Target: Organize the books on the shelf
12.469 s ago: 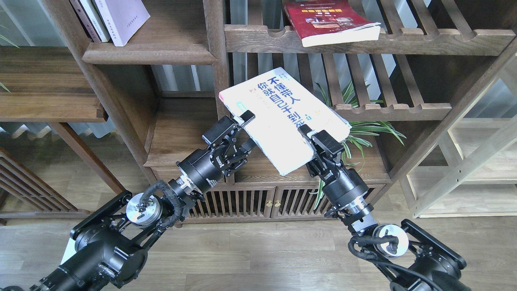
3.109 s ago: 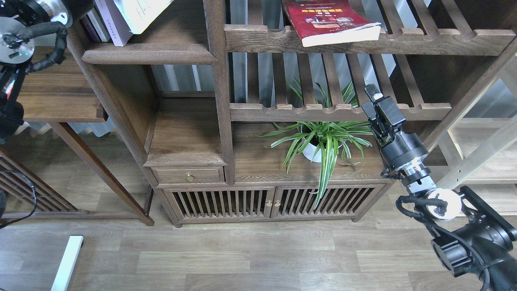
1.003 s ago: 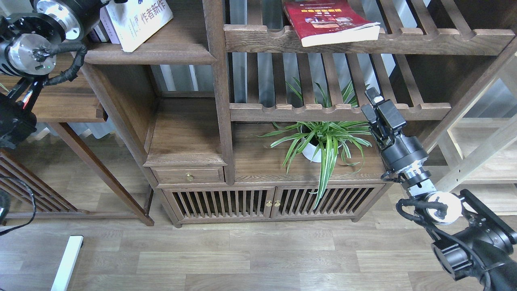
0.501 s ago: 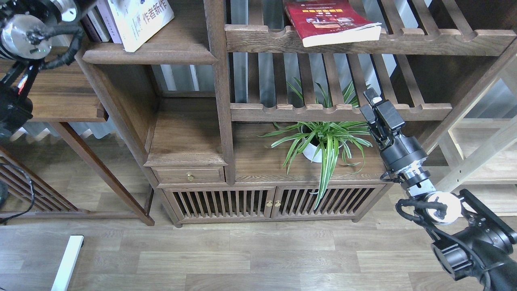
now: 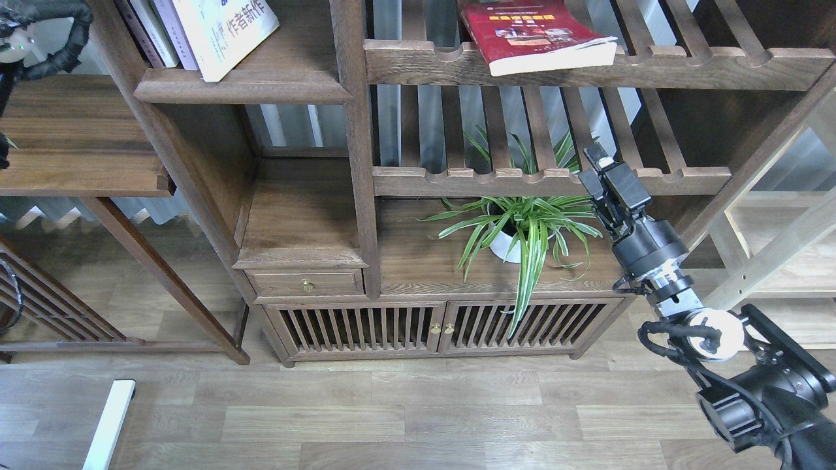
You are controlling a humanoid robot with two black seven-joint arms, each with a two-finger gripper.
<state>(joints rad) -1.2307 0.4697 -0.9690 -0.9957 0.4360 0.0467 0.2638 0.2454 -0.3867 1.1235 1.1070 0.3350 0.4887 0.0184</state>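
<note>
The large white book [image 5: 225, 29] with black characters leans against the thin lavender-white book [image 5: 177, 32] on the solid dark-brown shelf [image 5: 261, 88] at the top left. No gripper touches it. The dark red book [image 5: 529, 32] lies flat on the slatted rack at the top right. Of my left arm only a cable loop shows at the top left corner; its gripper is out of view. My right gripper [image 5: 604, 171] is empty and points up in front of the lower slatted rack, right of the plant. I see it edge-on, so its opening is unclear.
A potted spider plant [image 5: 516, 228] stands on the cabinet top [image 5: 418, 261]. A small drawer [image 5: 307, 284] and slatted doors sit below. A dark side table [image 5: 78, 156] is at the left and a pale wood rack [image 5: 784, 248] at the right. A white bar [image 5: 108, 424] lies on the floor.
My left arm has pulled up and to the left, nearly out of view, leaving the white book leaning on the shelf. The right arm has moved to the right.
</note>
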